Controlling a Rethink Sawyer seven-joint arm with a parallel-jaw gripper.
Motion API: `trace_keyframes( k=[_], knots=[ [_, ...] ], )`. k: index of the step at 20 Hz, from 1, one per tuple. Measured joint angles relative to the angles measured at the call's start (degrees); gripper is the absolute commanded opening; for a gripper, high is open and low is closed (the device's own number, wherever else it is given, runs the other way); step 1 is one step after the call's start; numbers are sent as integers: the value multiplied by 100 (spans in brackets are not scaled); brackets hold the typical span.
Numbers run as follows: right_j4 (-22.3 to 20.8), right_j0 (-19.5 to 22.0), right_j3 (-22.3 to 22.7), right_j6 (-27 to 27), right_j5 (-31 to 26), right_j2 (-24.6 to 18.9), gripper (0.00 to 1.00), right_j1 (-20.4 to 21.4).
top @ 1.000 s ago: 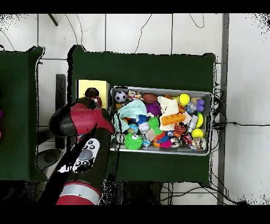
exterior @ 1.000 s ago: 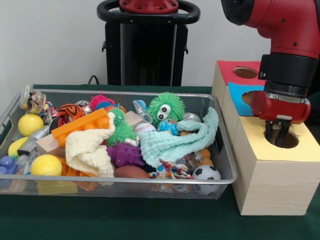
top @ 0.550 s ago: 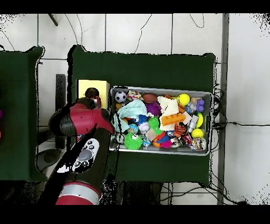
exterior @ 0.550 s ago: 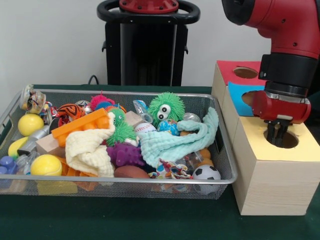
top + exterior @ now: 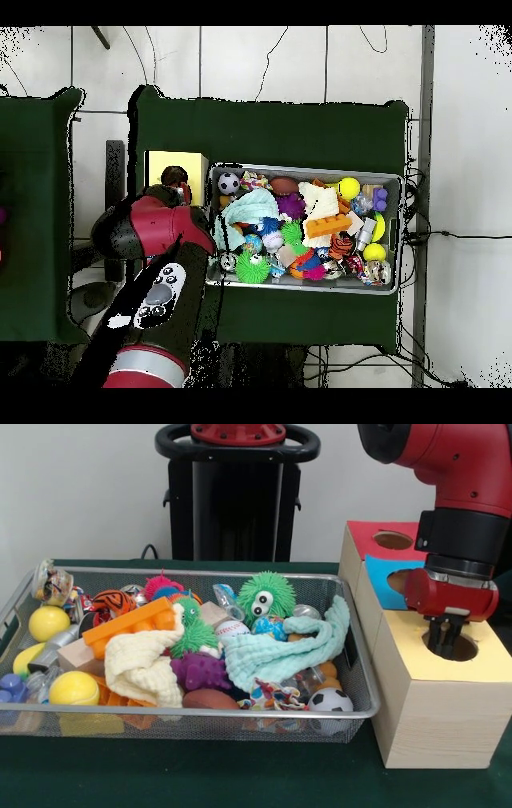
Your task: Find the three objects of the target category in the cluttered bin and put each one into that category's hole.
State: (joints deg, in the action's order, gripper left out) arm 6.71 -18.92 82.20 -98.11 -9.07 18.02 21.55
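Observation:
My gripper (image 5: 443,650) hangs over the round hole (image 5: 462,649) in the yellow-topped wooden box (image 5: 412,642), its tips at the hole's left rim. The fingers stand close together with nothing visible between them. The wire mesh bin (image 5: 353,658) to the left is full of mixed toys: a green fuzzy creature (image 5: 265,598), a mint cloth (image 5: 280,650), a soccer ball (image 5: 330,701), an orange brick (image 5: 132,622) and a purple spiky toy (image 5: 202,670). In the overhead view the red arm (image 5: 150,228) hides the gripper beside the yellow box (image 5: 160,165).
A blue-topped box (image 5: 382,581) and a red-topped box (image 5: 370,541), each with a hole, stand behind the yellow one. A cream cloth (image 5: 144,664), yellow balls (image 5: 74,688) and a brown football (image 5: 210,699) crowd the bin's front left. Green cloth (image 5: 240,776) covers the table.
The gripper's fingers have drawn closer together over the yellow box's hole. The arm has shifted very slightly; nothing in the bin has moved.

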Motion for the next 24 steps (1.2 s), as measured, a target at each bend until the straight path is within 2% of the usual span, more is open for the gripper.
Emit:
trace_keyframes(
  k=[9, 24],
  knots=[
    [-15, 67, 81, 0, -4, -71, 0, 97],
    [-522, 559, 903, 0, 8, -708, 0, 1078]
  ],
)
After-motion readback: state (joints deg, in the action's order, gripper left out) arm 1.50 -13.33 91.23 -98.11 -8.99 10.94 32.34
